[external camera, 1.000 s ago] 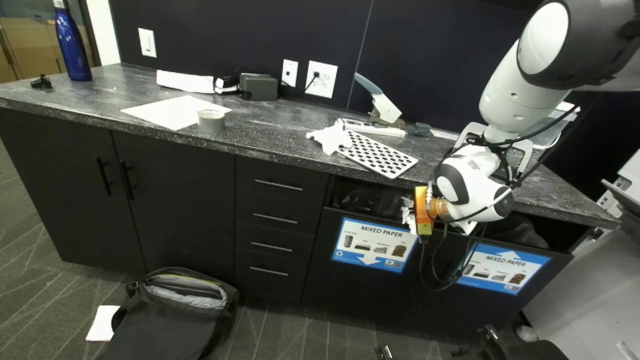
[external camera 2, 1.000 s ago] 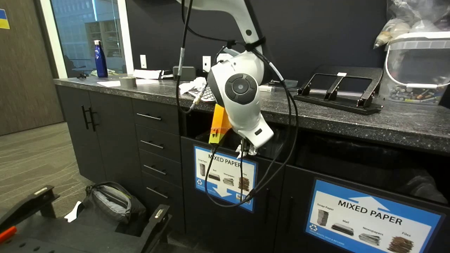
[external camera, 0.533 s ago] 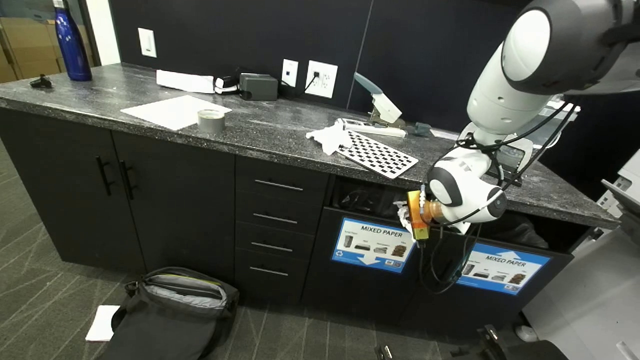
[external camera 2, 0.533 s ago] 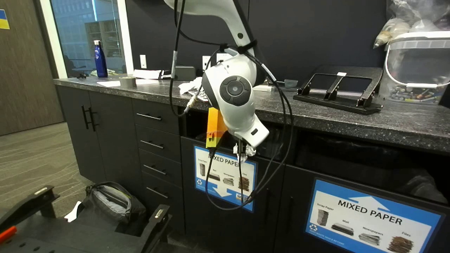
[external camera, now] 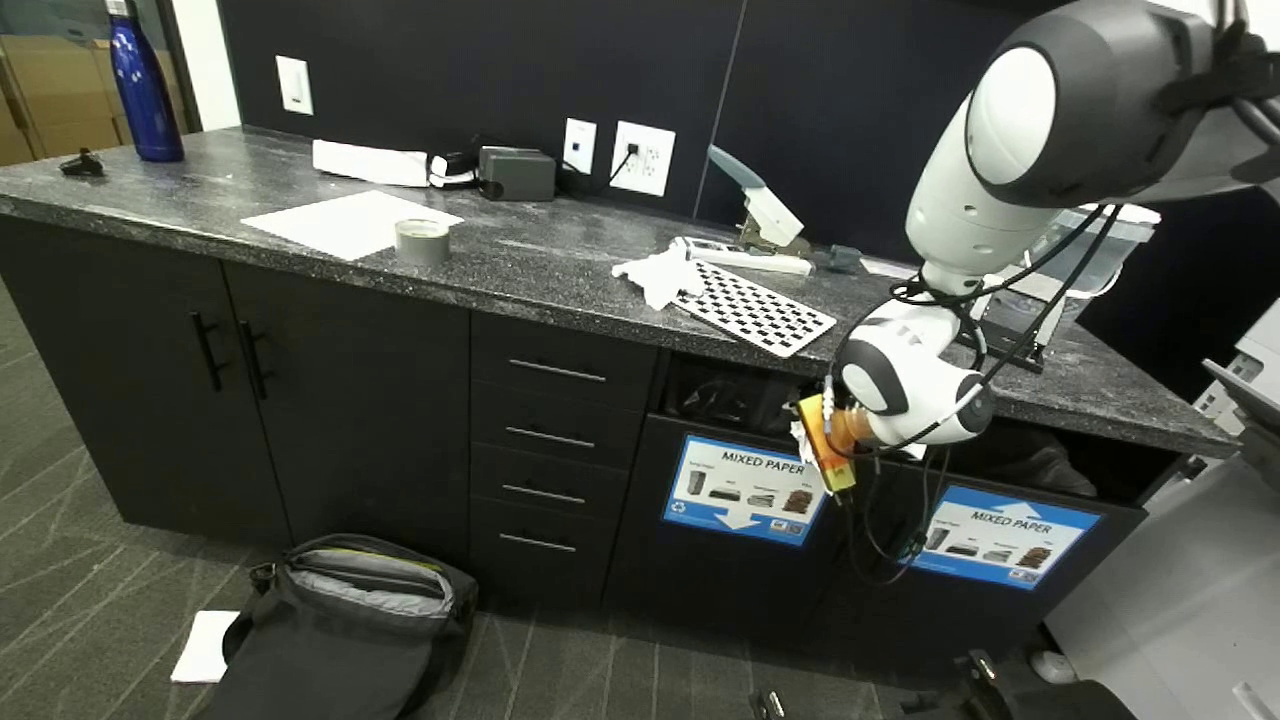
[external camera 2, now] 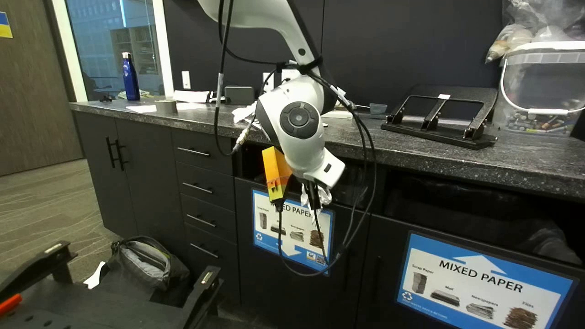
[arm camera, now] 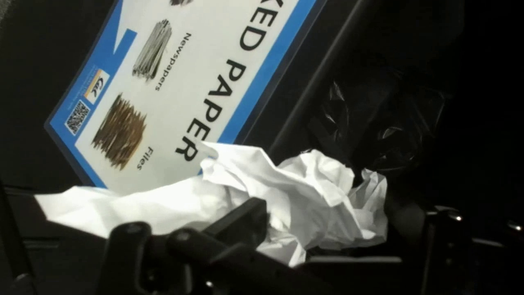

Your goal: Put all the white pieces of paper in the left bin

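A dark speckled countertop (external camera: 540,255) runs above black cabinets (external camera: 350,400), with carpet (external camera: 560,680) in front. Nearest, in an exterior view, a dark bag (external camera: 340,645) lies gaping on that carpet, a flat white piece (external camera: 203,645) just beside it. Past the bag, the white arm (external camera: 955,200) reaches down below the counter's edge, an orange and yellow block (external camera: 828,445) on its wrist. The claw (arm camera: 286,241) is around a wad of crumpled white paper (arm camera: 303,192), which bulges out past its fingers (arm camera: 245,223); one of these shows plainly in the wrist view, but the other is mostly lost in shadow, so I cannot tell how wide the gap is. The wad is at the left bin (external camera: 700,575), by its upper edge and the black plastic (arm camera: 380,131) in its mouth; whether any of it is over the opening, I cannot tell. A MIXED PAPER sign (external camera: 745,490) with a downward arrow faces that bin, and a like sign (external camera 2: 484,288) with an upward arrow faces the right bin (external camera: 930,620). On the counter, a second crumpled paper (external camera: 665,277) overlaps a checkered board (external camera: 760,312), and a roll of grey tape (external camera: 422,245) stands at the edge of a flat white sheet (external camera: 345,222). Farther back come a tool with a raised grey handle (external camera: 770,215), a dark grey box (external camera: 517,176) and, upright in both exterior views, a blue bottle (external camera: 146,95).
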Motion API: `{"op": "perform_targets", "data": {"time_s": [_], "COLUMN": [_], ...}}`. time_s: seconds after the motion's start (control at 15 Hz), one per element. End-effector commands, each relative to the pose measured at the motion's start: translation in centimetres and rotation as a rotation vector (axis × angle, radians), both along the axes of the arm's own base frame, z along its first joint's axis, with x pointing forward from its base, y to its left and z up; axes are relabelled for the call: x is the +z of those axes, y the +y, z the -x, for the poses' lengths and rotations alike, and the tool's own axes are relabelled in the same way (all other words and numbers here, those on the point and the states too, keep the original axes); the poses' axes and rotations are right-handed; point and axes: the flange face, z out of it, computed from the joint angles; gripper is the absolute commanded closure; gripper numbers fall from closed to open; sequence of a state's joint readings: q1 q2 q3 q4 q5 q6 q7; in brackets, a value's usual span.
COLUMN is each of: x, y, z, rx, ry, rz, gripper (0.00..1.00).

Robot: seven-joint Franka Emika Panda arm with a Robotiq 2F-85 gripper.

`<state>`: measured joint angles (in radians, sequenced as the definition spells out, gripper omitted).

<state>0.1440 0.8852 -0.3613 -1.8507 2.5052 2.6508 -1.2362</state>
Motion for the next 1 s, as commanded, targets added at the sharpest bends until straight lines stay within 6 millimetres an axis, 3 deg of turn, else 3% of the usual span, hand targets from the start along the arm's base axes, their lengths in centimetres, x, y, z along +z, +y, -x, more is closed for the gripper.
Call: {"op": "perform_targets", "data": {"time_s": [0.0,0.4,0.67,0.93], "x": [5.3,8.2,9.0,7.9], "y": [2.4,4.6,5.6,6.8], "z": [-2.7,-3.7,-3.0,-1.3], "rx": [0.100,0.213,0.292,0.393], "ry": [-0.093,-0.142,-0.138,-0.102], "rz": [0.087,0.181,0.271,0.359], "gripper": [0.39,0.85,0.94,0.87]}}
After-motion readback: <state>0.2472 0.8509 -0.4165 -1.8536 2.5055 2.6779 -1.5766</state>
